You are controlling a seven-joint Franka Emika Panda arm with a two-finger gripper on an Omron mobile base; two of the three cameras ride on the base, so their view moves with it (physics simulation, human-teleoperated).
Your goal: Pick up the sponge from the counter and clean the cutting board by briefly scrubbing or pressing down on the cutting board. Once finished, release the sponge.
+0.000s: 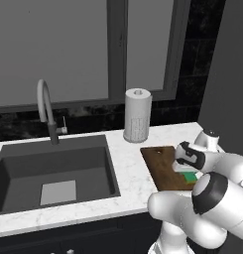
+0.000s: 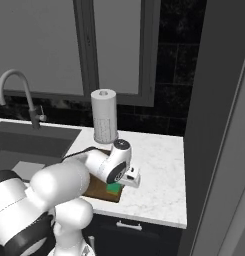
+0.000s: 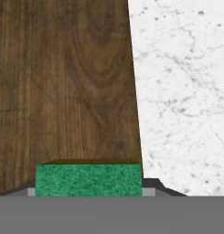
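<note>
Gripper (image 3: 88,192) clamped on the sponge (image 3: 88,180), one finger against each short end, jaws only as wide as the sponge. Sponge sits green side up on the cutting board (image 3: 63,87), near the board's edge next to the white marble desk (image 3: 182,91). Seen from the right base, the hand hangs low over the board, sponge (image 2: 114,189) underneath it.

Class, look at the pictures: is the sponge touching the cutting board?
Cannot tell. In the hand view the sponge sits over the cutting board between the hand's fingertips, but its underside is hidden; the base views don't show a gap either.
</note>
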